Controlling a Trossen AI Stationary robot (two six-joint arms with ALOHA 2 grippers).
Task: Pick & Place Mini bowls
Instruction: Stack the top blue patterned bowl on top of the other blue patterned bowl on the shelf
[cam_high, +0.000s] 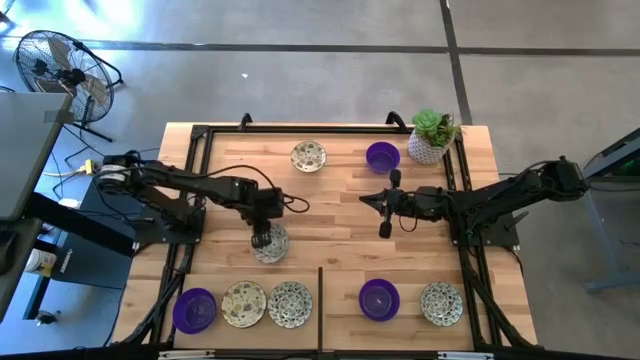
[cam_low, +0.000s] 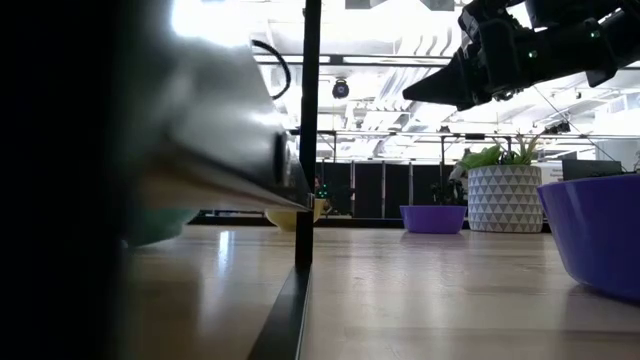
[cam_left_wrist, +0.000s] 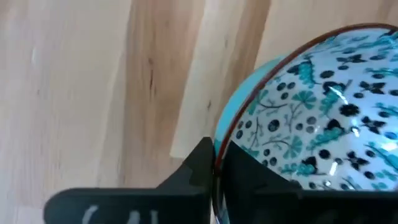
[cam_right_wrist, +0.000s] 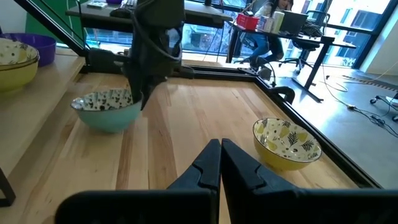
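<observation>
A mini bowl (cam_high: 273, 249), teal outside and white with a teal floral pattern inside (cam_left_wrist: 323, 112), stands on its base on the wooden table at centre left (cam_right_wrist: 109, 109). My left gripper (cam_high: 266, 237) comes down on it from above and is shut on its rim (cam_left_wrist: 216, 165). My right gripper (cam_high: 368, 199) hovers shut above the table's middle right (cam_right_wrist: 221, 155), pointing toward the left arm and holding nothing. Other mini bowls rest on the table: a patterned one (cam_high: 308, 156) and a purple one (cam_high: 382, 156) at the far side. My left gripper pinches the teal bowl's rim (cam_left_wrist: 219, 140), one finger (cam_left_wrist: 196, 165) outside the wall and the other (cam_left_wrist: 255, 171) inside the hollow. The fingers (cam_right_wrist: 144, 93) come from above, pointing steeply down. The bowl stands on the table, its open side up.
Along the near edge stand a purple bowl (cam_high: 194, 308), two patterned ones (cam_high: 244, 303) (cam_high: 290, 303), another purple (cam_high: 379, 298) and another patterned (cam_high: 441, 303). A white pot with a green plant (cam_high: 432, 135) is at the far right corner. A black frame (cam_high: 200, 135) borders the table.
</observation>
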